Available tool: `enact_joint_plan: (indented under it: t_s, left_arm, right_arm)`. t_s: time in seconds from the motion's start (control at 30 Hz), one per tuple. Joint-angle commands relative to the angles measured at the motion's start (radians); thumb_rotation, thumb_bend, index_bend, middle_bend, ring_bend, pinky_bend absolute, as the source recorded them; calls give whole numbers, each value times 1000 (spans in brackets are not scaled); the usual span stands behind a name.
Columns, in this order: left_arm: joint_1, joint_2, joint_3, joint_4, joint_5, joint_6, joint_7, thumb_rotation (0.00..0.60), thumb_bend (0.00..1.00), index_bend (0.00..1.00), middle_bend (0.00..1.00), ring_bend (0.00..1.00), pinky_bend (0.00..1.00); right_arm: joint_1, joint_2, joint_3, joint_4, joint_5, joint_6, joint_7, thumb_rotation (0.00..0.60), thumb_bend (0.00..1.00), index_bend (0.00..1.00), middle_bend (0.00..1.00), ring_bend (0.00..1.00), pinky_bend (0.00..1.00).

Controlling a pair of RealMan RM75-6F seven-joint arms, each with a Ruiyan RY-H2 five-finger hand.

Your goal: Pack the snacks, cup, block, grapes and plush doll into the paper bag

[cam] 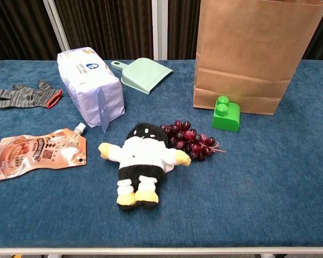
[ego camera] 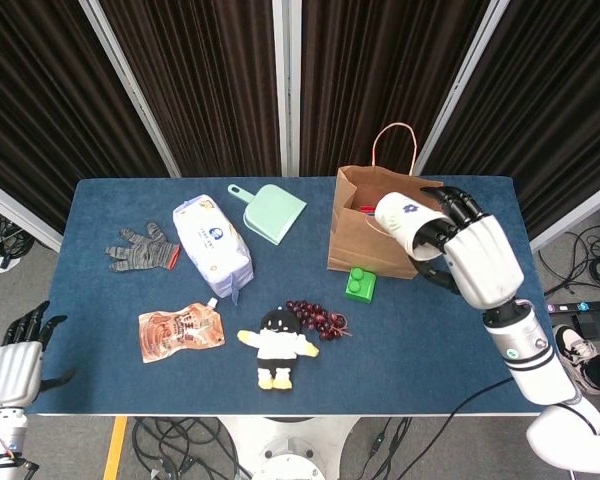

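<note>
— White cup [ego camera: 404, 222]: location?
— Clasped on its side in the right hand [ego camera: 470, 255], over the mouth of the paper bag [ego camera: 380, 245].
— Left hand [ego camera: 15, 355]?
— Off the table's [ego camera: 450, 340] left corner, fingers apart, holding nothing.
— Remaining items?
— Green block [cam: 226, 113] just before the bag; grapes [cam: 191, 140] touching the plush doll [cam: 142, 161]; snack pouch [cam: 35, 153] and pack of tissues or wipes further left.

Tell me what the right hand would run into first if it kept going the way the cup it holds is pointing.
Likely the paper bag: the right hand holds the cup tipped toward its open mouth. Height over the rim is unclear from the head view.
</note>
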Motion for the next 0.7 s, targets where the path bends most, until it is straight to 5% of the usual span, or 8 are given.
enact_joint_plan:
  t_s: [0.03,0.33,0.53,0.7]
  left_arm:
    - [0,0,0,1,-1,0,0,600,120,271,156,111,134]
    - [4,-1,2,4,-9,-4,-3,600,120,271,156,111,134]
    - [5,-1,2,5,-11,-3,-3,600,120,271,156,111,134]
    - [4,-3,2,6,-9,-3,-3,600,119,271,156,111,134]
  right_arm:
    - [32,17,42,46,187,-145,-9,600,339,698,604,206,247]
    - [107,-46,62,174,368,-317,-38,600,340,623,517,185,250]
    - [136,-29,39,164,458,-421,-108,600,227,71,218,10,125]
    - [131,-26,41,144,469,-399,-123,600,12,0,24,0,45]
